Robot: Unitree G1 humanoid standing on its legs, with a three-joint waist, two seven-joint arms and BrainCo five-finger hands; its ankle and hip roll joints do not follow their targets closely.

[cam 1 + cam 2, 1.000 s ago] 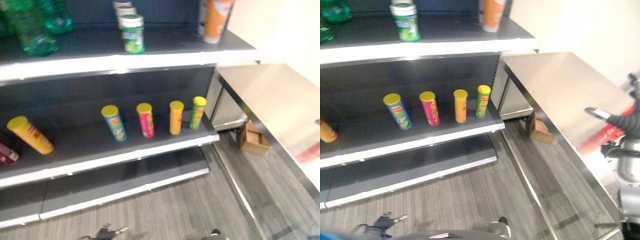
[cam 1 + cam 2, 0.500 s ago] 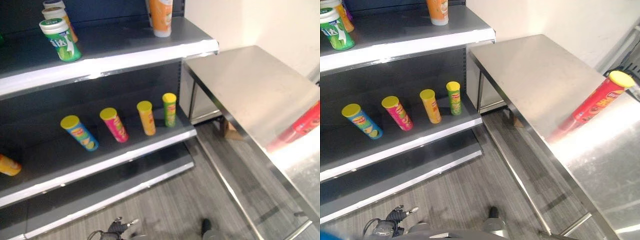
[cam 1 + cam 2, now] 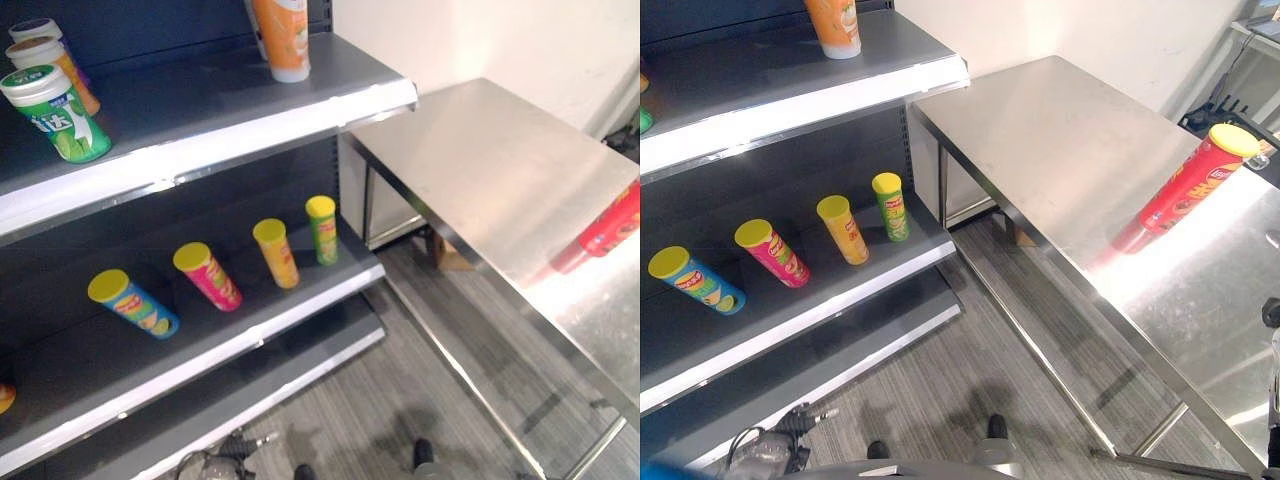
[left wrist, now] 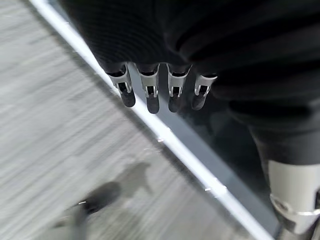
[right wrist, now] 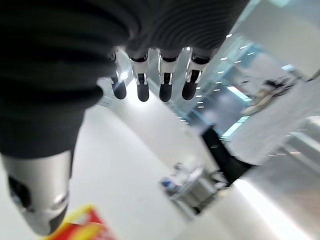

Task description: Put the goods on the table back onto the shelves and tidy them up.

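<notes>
A red can with a yellow lid (image 3: 1188, 188) stands on the steel table (image 3: 1060, 130) near its right side. It also shows at the edge of the left eye view, as the red can (image 3: 612, 228). On the middle shelf (image 3: 840, 290) stand a blue can (image 3: 695, 281), a pink can (image 3: 772, 254), an orange can (image 3: 844, 229) and a green can (image 3: 890, 206). My left hand (image 4: 150, 97) hangs low over the floor by the bottom shelf edge, fingers straight, holding nothing. My right hand (image 5: 150, 85) is open too, with a red and yellow thing (image 5: 85, 225) past it.
On the top shelf (image 3: 250, 110) an orange cup (image 3: 283, 40) stands at the right end and a green-and-white tub (image 3: 55, 112) with more tubs behind it at the left. A cardboard box (image 3: 445, 255) lies under the table. Grey floor runs between shelves and table.
The whole picture has swung to the right, so the table and the red can take more of the view. Nothing on the shelves or the table has moved.
</notes>
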